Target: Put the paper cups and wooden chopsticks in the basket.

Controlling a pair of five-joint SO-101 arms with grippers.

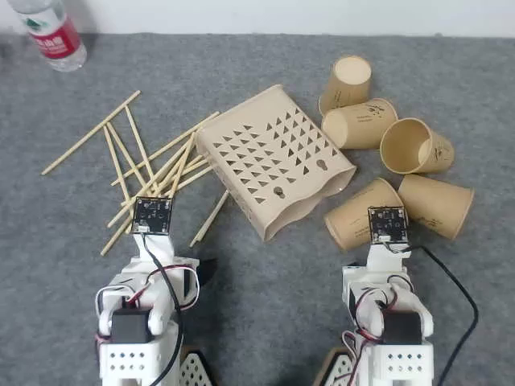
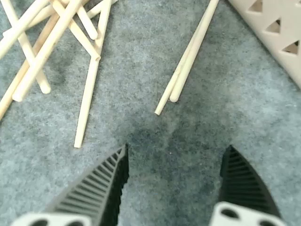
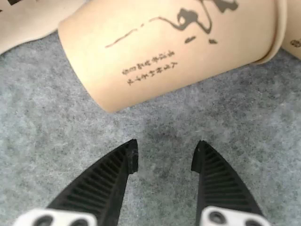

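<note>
1. Left tool [image 2: 178,149] is spread wide and holds nothing, with only bare grey counter [image 2: 141,127] between its tips.
2. Just ahead of it lies a chopstick pair [image 2: 188,61], the near ends close together and clear of both tips. The basket [image 2: 277,33] edge sits just past the pair's far end.
3. Right tool [image 3: 167,146] is open about half as far and also holds nothing. The nearest cup [image 3: 178,47] lies on its side just beyond the tips, with a strip of counter between them.
4. In the high view the basket [image 1: 273,161] lies tipped over mid-counter, with a perforated face up.
5. The wooden chopsticks [image 1: 153,161] are scattered and crossing on its left, some touching its edge.
6. Four paper cups [image 1: 417,145] lie on their sides and one stands upside down at its right, clustered and touching one another.
7. Open counter [image 1: 265,305] runs between the two arms, up to the basket's near edge.
8. A bottle [image 1: 52,32] lies at the far left corner, well apart from the rest.
</note>
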